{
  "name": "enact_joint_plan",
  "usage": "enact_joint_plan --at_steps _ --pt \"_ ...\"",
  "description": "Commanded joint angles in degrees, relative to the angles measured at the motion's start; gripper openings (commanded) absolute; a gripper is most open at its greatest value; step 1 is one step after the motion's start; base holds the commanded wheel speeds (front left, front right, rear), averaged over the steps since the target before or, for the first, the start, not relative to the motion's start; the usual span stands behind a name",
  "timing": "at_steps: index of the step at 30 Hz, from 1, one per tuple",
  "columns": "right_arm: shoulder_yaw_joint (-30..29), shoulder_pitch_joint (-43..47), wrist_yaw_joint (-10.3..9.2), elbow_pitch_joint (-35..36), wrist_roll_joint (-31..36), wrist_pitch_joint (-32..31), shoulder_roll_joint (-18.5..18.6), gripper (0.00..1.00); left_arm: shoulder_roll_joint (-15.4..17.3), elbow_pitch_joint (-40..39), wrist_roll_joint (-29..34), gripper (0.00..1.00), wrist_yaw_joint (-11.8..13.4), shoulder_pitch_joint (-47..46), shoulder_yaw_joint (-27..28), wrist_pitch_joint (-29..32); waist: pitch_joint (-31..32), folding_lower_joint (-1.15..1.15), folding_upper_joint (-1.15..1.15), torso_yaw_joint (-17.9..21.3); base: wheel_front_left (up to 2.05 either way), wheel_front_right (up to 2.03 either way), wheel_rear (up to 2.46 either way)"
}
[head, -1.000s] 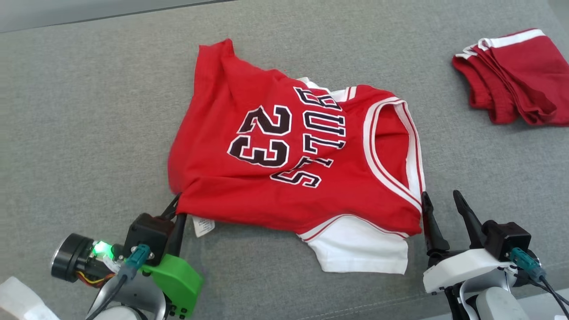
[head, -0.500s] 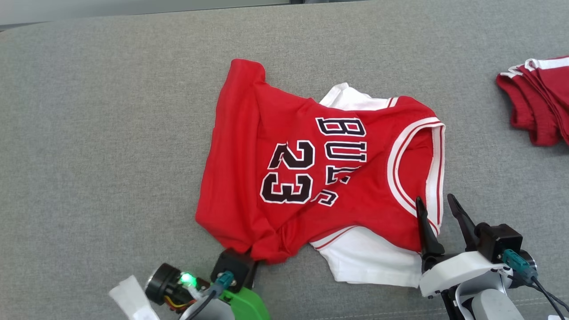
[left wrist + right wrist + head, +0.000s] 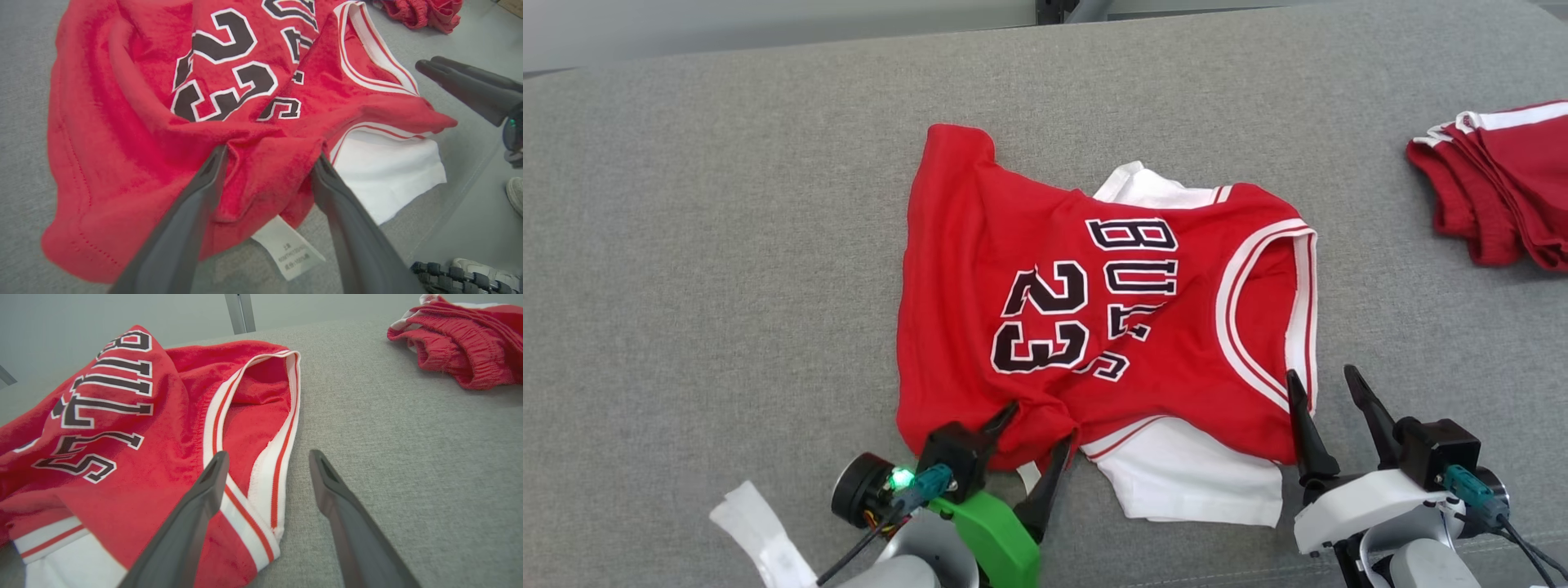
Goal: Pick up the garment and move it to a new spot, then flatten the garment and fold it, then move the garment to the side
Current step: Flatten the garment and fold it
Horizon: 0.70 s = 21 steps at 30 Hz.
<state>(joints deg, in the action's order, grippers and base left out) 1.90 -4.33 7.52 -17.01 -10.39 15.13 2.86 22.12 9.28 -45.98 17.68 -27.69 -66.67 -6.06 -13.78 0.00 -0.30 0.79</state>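
Red jersey (image 3: pixel 980 269), left jaws spread astride its bunched hem (image 3: pixel 265 163), right jaws spread, angled low over neckline (image 3: pixel 261 469)

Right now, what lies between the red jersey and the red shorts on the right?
Nothing: bare grey fabric surface separates the jersey from the shorts, as the head view shows.

A grey fabric surface (image 3: pixel 727 245) spans most of the head view. A pale strip (image 3: pixel 727 24) runs along its top edge, a metal post (image 3: pixel 1054 10) at upper middle. Smooth grey floor (image 3: pixel 470 237) shows lower right in the left wrist view. Light is even.
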Motion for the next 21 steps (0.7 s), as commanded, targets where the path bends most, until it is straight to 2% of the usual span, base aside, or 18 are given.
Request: enact_joint_plan --at_steps 1,3,5,9,13,16,21 --pt "-0.11 0.59 -0.07 0.1 -0.2 0.01 0.08 1.0 0.54 -0.68 -0.5 1.0 -0.43 1.05 0.38 -0.3 0.13 0.0 0.3 0.12 0.0 0.0 0.0" --pt "-0.33 0.82 -0.07 0.12 -0.36 0.01 0.1 1.0 1.9 -4.1 -3.24 1.0 -1.22 2.5 1.72 -0.62 0.3 0.0 0.3 0.22 0.0 0.0 0.0" --pt "-0.47 1.07 -0.06 0.21 -0.44 0.01 0.08 1.0 4.19 -8.01 -4.61 1.0 -0.72 3.92 2.94 -0.33 0.52 0.0 0.3 0.28 0.0 0.0 0.0" --pt "-0.82 1.19 -0.06 0.26 -0.53 0.01 0.08 1.0 8.71 -15.71 -9.1 1.0 2.84 7.59 7.08 0.25 0.76 0.0 0.3 0.13 0.0 0.0 0.0" --pt "-0.71 0.88 -0.07 0.43 -0.65 0.01 0.09 1.0 12.66 -18.25 -13.26 1.0 5.64 11.08 11.08 0.03 0.72 0.0 0.3 0.01 0.0 0.0 0.0" --pt "-0.43 0.44 -0.07 0.44 -0.71 0.01 0.09 1.0 13.6 -16.14 -15.46 1.0 4.7 12.32 12.21 0.35 0.45 0.0 0.3 -0.08 0.0 0.0 0.0" --pt "-0.02 -0.66 -0.06 0.25 -0.76 0.01 0.11 1.0 10.77 -8.85 -17.18 1.0 1.5 10.96 11.63 1.14 -0.06 0.0 0.3 0.5 0.0 0.0 0.0"
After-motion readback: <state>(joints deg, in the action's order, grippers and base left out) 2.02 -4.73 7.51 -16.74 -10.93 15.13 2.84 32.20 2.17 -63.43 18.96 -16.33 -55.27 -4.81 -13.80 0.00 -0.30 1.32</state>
